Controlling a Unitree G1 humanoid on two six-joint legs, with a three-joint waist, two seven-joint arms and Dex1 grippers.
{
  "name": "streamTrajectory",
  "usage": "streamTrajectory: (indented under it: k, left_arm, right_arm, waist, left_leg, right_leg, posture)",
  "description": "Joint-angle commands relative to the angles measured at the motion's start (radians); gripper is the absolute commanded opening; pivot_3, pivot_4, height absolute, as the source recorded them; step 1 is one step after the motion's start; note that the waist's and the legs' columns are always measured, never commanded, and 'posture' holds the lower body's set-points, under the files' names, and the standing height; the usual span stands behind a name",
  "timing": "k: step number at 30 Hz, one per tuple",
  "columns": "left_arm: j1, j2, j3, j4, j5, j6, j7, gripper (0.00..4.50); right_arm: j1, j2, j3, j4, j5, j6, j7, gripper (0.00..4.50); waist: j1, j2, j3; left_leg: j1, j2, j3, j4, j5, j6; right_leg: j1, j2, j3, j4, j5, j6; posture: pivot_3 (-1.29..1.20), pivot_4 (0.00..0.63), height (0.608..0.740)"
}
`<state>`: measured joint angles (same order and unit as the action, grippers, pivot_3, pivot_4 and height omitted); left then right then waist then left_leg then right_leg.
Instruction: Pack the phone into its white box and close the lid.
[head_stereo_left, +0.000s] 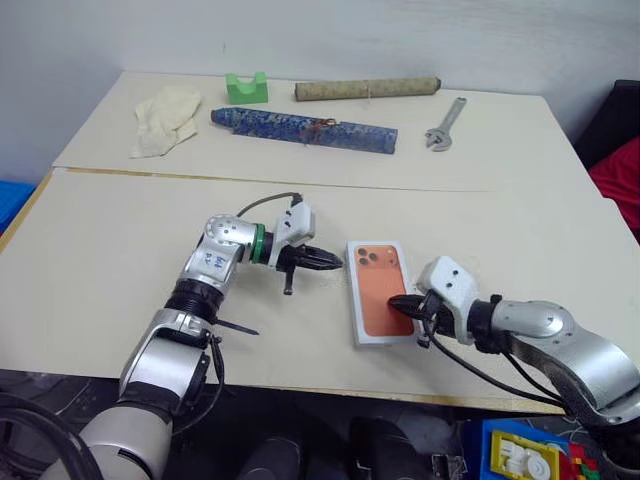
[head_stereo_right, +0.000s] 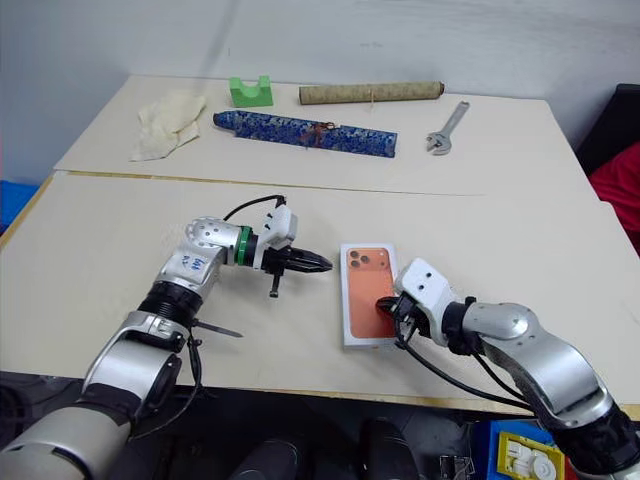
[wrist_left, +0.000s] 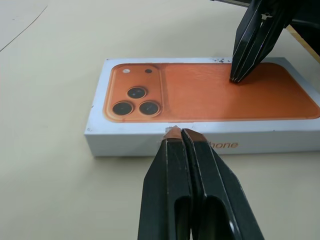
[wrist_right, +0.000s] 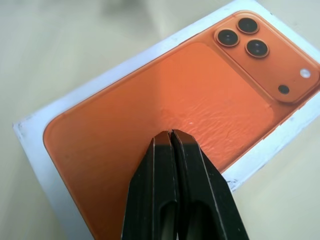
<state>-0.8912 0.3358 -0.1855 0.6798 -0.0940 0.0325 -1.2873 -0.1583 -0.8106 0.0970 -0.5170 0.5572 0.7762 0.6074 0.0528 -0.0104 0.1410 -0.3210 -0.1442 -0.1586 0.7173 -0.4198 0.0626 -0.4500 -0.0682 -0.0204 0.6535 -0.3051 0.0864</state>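
Lid (head_stereo_left: 380, 290) sat on the box, printed orange phone picture facing up; box itself and the phone not visible under it, so presumably packed, judging by how flush the lid looked. Long axis ran away from the robot, camera-cluster print at the far end.

R gripper (head_stereo_left: 400, 304) was at the near end of the lid, fingers pressed together, nothing pinched, tips down on the orange print. L gripper (head_stereo_left: 335, 262) lay beside the lid's left long side toward the far end, pointing across at it, fingers also pressed together and empty, tips just short of the side wall.

Key relation: lid lay directly under R tips, and just ahead of L tips along its pointing line. R was the nearer arm, prob. already in contact. Judged step: pressing the lid home, L steadying the side; task looked nearly done.

View diffs: L wrist view showed its own tips (wrist_left: 180, 134) level with the lid's top edge, a sliver apart from the wall, plus R fingertips (wrist_left: 235, 77) planted on the print; head views couldn't settle that gap. R wrist view showed rippled film on the print just past its tips (wrist_right: 171, 134).
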Motion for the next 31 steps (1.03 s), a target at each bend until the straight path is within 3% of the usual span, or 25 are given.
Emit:
streamTrajectory:
  k: [1, 5, 10, 12, 15, 18, 21, 26, 29, 31]
  left_arm:
    - [0.004, 0.004, 0.015, -0.053, -0.031, 0.002, -0.017, 0.00]
    - [0.011, 0.010, 0.031, -0.090, -0.043, 0.040, -0.013, 0.00]
    - [0.072, 0.092, 0.073, -0.256, -0.114, 0.195, -0.038, 0.00]
    - [0.126, 0.166, 0.098, -0.366, -0.167, 0.299, -0.068, 0.43]
    - [0.212, 0.318, 0.148, -0.540, -0.273, 0.481, -0.139, 1.16]
    - [0.277, 0.453, 0.217, -0.668, -0.381, 0.642, -0.170, 2.07]
    - [0.347, 0.578, 0.322, -0.778, -0.494, 0.775, -0.184, 2.97]
    - [0.475, 0.684, 0.466, -0.890, -0.568, 0.823, -0.139, 4.50]
    - [0.500, 0.692, 0.487, -0.908, -0.569, 0.801, -0.100, 4.50]
    - [0.502, 0.684, 0.487, -0.906, -0.575, 0.788, -0.087, 4.50]
  right_arm:
    - [-0.005, 0.034, -0.067, -0.046, 0.096, 0.070, 0.012, 0.04]
    - [-0.062, 0.102, -0.046, -0.021, 0.083, 0.109, -0.042, 0.04]
    - [-0.046, 0.038, 0.178, 0.091, -0.188, 0.020, -0.055, 0.04]
    - [-0.022, 0.036, 0.150, 0.075, -0.178, -0.033, -0.020, 0.00]
    - [0.004, 0.020, -0.020, -0.015, -0.040, -0.062, 0.082, 0.00]
    - [0.029, -0.081, -0.221, -0.062, 0.133, -0.034, 0.253, 0.61]
    - [0.044, -0.217, -0.443, -0.019, 0.262, 0.006, 0.428, 1.55]
    - [0.128, -0.374, -0.667, 0.136, 0.277, 0.018, 0.663, 3.27]
    - [0.154, -0.395, -0.693, 0.187, 0.247, -0.010, 0.715, 4.27]
    - [0.161, -0.393, -0.686, 0.203, 0.225, -0.030, 0.727, 4.49]
  waist:
    - [-0.003, 0.000, 0.000]
    - [-0.007, 0.000, 0.000]
    - [-0.025, 0.000, 0.000]
    - [-0.029, -0.001, -0.001]
    - [-0.029, 0.000, 0.000]
    - [-0.025, 0.004, 0.003]
    - [-0.023, 0.007, 0.005]
    - [-0.025, 0.009, 0.006]
    - [-0.023, 0.009, 0.006]
    - [-0.023, 0.009, 0.006]
  left_leg:
    - [0.000, -0.001, 0.000, 0.000, 0.000, 0.000]
    - [-0.002, -0.001, 0.001, 0.000, 0.000, 0.000]
    - [-0.003, -0.001, 0.002, 0.000, 0.000, 0.000]
    - [-0.001, -0.002, 0.002, -0.001, 0.000, -0.001]
    - [0.000, -0.001, 0.001, -0.002, 0.000, -0.001]
    - [-0.002, -0.002, 0.000, -0.001, 0.000, -0.001]
    - [-0.004, -0.002, 0.000, -0.001, 0.000, -0.001]
    - [-0.001, -0.001, 0.000, -0.005, -0.001, -0.001]
    - [-0.002, -0.001, 0.000, -0.007, -0.001, -0.001]
    - [-0.001, -0.001, 0.001, -0.007, -0.001, -0.001]
  right_leg:
    - [-0.001, -0.001, -0.001, 0.000, 0.000, 0.000]
    - [-0.004, -0.002, -0.002, 0.001, 0.000, 0.000]
    - [-0.012, -0.002, -0.001, 0.007, 0.000, 0.000]
    - [-0.011, -0.002, -0.001, 0.007, 0.000, -0.001]
    - [-0.011, -0.002, -0.002, 0.007, 0.000, -0.001]
    - [-0.012, -0.002, -0.003, 0.006, 0.002, -0.003]
    - [-0.012, -0.003, -0.005, 0.004, 0.004, -0.007]
    - [-0.010, -0.003, -0.008, 0.000, 0.004, -0.007]
    - [-0.007, -0.003, -0.007, -0.006, 0.004, -0.007]
    - [-0.004, -0.003, -0.008, -0.009, 0.004, -0.007]
  posture:
    - [0.00, 0.150, 0.740]
    - [0.00, 0.150, 0.740]
    - [0.00, 0.150, 0.740]
    - [0.00, 0.150, 0.740]
    - [0.00, 0.150, 0.740]
    - [0.00, 0.150, 0.740]
    - [0.00, 0.150, 0.740]
    - [0.00, 0.150, 0.740]
    - [0.00, 0.150, 0.740]
    - [0.00, 0.150, 0.740]
